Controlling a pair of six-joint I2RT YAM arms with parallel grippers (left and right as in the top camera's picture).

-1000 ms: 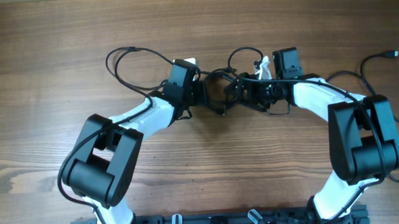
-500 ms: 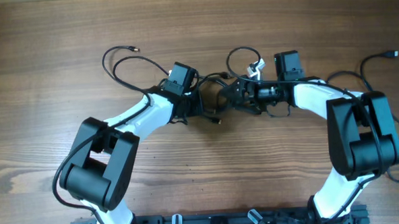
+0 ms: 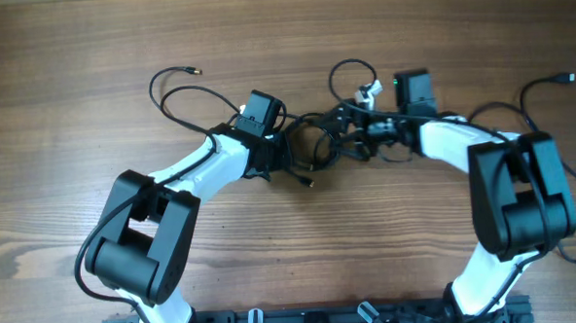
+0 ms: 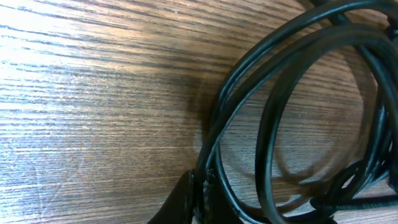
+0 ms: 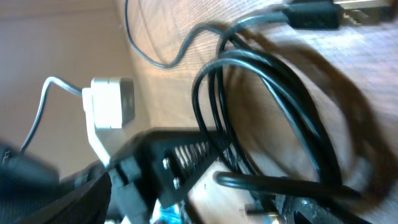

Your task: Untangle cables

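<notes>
On a brown wooden bench, the left claw is pinched together on a strand of the thin black looped cables bunched between both claws, seemingly anchoring them, while the right claw stands apart just beside, likely to pull a loop free.

Overhead light is bright and even, with only soft shadows. The left wrist view is crisp, and a pale glare streaks the wooden surface at upper left. The right wrist view is warm-tinted and smeared, its cables blurred.
</notes>
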